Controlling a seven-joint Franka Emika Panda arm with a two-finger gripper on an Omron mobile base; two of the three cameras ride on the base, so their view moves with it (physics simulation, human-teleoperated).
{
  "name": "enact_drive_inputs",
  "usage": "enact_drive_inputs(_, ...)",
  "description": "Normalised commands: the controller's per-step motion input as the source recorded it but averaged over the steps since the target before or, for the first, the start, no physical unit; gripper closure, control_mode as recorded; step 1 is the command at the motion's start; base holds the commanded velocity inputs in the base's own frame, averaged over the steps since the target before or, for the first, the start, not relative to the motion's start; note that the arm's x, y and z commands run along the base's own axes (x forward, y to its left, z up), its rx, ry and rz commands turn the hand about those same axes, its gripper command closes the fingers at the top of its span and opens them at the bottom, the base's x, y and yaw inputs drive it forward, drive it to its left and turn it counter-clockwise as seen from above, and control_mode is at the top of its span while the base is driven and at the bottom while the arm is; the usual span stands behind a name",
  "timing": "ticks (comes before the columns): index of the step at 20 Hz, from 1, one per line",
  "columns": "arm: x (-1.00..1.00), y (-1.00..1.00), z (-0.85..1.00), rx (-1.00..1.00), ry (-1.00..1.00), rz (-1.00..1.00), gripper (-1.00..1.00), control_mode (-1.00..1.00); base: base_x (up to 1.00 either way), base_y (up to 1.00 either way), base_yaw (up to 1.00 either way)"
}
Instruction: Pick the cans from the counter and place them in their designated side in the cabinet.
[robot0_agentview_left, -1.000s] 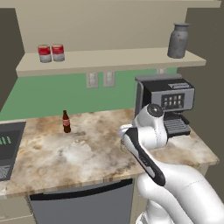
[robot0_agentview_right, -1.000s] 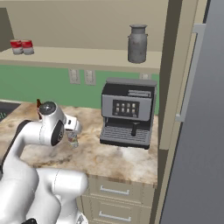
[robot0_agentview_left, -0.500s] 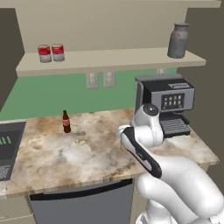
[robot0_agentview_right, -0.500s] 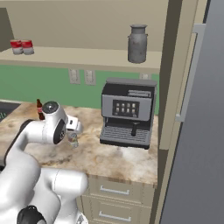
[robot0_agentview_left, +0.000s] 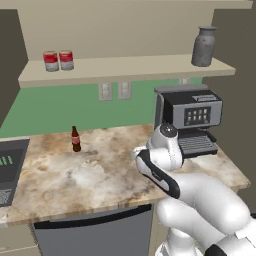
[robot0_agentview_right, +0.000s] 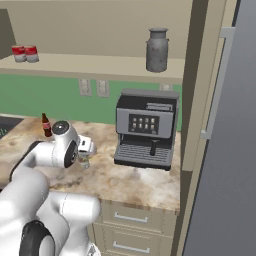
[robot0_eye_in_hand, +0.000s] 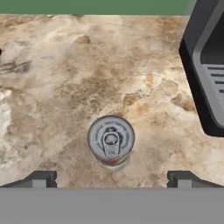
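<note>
Red-and-white labels mark the two cans (robot0_agentview_left: 58, 60) you already have on the cabinet (robot0_agentview_left: 125, 67) shelf, standing side by side and touching at its far left end; from the right base camera you see the same pair (robot0_agentview_right: 25, 53) at the left edge of the shelf board. Below them, on the marbled counter (robot0_agentview_left: 75, 175), a slim brown bottle (robot0_agentview_left: 75, 139) stands upright near the green back wall, well apart from everything else. Moving right along the counter, your arm folds over the slab with its wrist just left of the black coffee machine (robot0_agentview_left: 190, 119). In the right base view a can (robot0_agentview_right: 84, 161) shows just under the hand, partly hidden by it, upright on the stone in front of the machine's left side.

Your hand camera looks straight down on that can (robot0_eye_in_hand: 110, 141): silver top with a pull tab, standing on the counter a little left of the coffee machine's dark drip tray (robot0_eye_in_hand: 209, 74). The gripper (robot0_eye_in_hand: 110, 178) hangs above it with its fingers spread as wide as they go, one fingertip (robot0_eye_in_hand: 40, 178) to each side of the can and well clear of it, grasping nothing.

At the right end of the shelf, a large grey metal jug (robot0_agentview_left: 204, 46) stands above the coffee machine.
</note>
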Motion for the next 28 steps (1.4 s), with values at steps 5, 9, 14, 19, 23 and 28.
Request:
enact_drive_inputs(5,0.34,0.00,-0.20,0.00,0.02,0.00,-1.00,-1.00,0.00,0.00,0.00)
enact_drive_inputs(9,0.24,0.00,-0.19,0.00,0.03,0.00,-1.00,-1.00,0.00,0.00,0.00)
enact_drive_inputs(14,0.16,0.01,-0.20,0.00,0.05,0.00,-1.00,-1.00,0.00,0.00,0.00)
enact_drive_inputs(19,0.17,0.07,-0.22,0.00,0.05,0.00,-1.00,-1.00,0.00,0.00,0.00)
enact_drive_inputs(23,0.22,0.05,-0.20,0.00,0.03,0.00,-1.00,-1.00,0.00,0.00,0.00)
enact_drive_inputs(28,0.19,0.01,-0.21,0.00,0.03,0.00,-1.00,-1.00,0.00,0.00,0.00)
